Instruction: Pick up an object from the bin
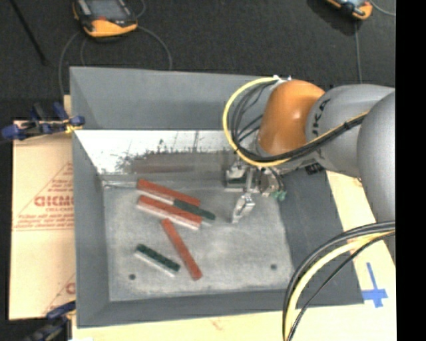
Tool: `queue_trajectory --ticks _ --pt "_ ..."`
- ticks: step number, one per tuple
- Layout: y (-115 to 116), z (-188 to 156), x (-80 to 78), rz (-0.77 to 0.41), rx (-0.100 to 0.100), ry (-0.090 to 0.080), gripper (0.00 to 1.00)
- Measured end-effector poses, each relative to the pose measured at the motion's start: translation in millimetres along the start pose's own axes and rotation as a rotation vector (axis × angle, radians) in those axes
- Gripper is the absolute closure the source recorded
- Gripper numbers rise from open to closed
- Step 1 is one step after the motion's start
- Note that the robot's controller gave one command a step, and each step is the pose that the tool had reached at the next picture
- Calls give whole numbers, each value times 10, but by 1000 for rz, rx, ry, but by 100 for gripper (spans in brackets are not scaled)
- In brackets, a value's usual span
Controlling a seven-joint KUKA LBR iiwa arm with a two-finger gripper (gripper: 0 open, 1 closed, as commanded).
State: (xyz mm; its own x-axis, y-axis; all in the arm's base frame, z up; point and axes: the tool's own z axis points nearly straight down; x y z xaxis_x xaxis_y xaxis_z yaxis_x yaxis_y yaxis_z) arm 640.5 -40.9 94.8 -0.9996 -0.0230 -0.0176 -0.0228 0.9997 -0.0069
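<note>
Orange-and-black device (105,18) on dark floor (200,33)

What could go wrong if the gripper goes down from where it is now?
1. The gripper hangs over bare bin floor, just right of the dark green stick; going straight down, it may grasp nothing.
2. That stick lies against a red stick, so a grasp there could shift or lift both.

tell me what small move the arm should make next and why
Probably slide the gripper a little toward the view's left, then down: it is over bare bin floor, while the nearest thing, the short dark green stick, lies just left of it against the long red stick.
</note>
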Motion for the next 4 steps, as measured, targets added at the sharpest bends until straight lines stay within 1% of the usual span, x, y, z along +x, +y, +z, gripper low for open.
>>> queue_trajectory --ticks 1,2,3,4 --pt "229 89 -43 87 -7 10 0" --pt "344 131 51 126 -5 14 0" --pt "693 116 328 247 1 5 100" --pt "694 116 327 246 1 5 100"
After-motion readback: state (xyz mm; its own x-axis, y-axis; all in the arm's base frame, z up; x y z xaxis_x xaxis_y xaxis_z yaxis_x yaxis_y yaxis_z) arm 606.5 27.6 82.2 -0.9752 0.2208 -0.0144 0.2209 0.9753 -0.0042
